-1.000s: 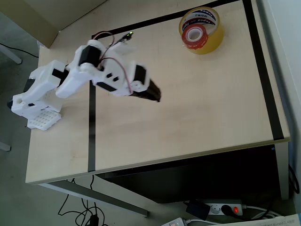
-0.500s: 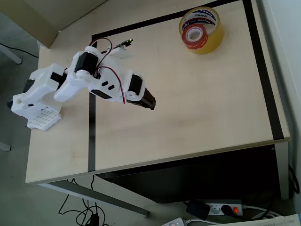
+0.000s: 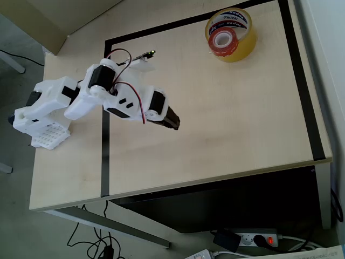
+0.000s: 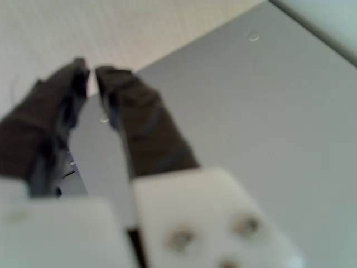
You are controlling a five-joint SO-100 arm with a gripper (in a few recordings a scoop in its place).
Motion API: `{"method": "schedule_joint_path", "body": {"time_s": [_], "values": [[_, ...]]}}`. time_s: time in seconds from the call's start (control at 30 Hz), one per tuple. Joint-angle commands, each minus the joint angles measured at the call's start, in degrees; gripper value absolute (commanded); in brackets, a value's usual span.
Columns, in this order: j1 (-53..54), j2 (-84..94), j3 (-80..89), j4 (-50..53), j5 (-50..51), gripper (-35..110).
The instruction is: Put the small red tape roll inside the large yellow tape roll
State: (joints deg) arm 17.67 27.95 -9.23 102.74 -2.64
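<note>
Resting on the large yellow tape roll (image 3: 230, 33), the small red tape roll (image 3: 220, 40) lies over the bigger ring's near left rim, its whitish core facing up; seen in the overhead view.

Large yellow tape roll: flat on the bench (image 3: 237, 124), near the far right corner, just inside the black tape line (image 3: 302, 81) that runs along the bench's right edge. White inner core printed in red and blue.

Arm (image 3: 102, 97): white body with black motors, based at the bench's left edge and reaching toward the middle. Red and dark wires loop over its upper joint; a small green light shows near the far black line.

Pincer (image 3: 173, 121): dark, over bare wood left of the bench's centre, well apart from both rolls. In the wrist view the pincer (image 4: 91, 71) shows two dark fingers (image 4: 136, 111) with only a narrow gap between the tips, nothing between them; the view is blurred, with pale wood and a grey surface beyond.

Black tape lines: a second line runs along the far edge and a third down the left part of the bench, passing under the arm.

Floor below the near edge: a power strip (image 3: 253, 238) with a lit red switch, plus loose cables.
</note>
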Motion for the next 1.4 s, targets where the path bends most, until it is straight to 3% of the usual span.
{"method": "schedule_joint_path", "body": {"time_s": [0.0,0.8,1.37], "values": [[-1.23,3.16,-4.66,-1.23,0.88,0],[-13.62,1.58,6.24,-31.11,-4.04,0],[-15.29,-4.83,7.56,-42.01,-5.54,0]]}}
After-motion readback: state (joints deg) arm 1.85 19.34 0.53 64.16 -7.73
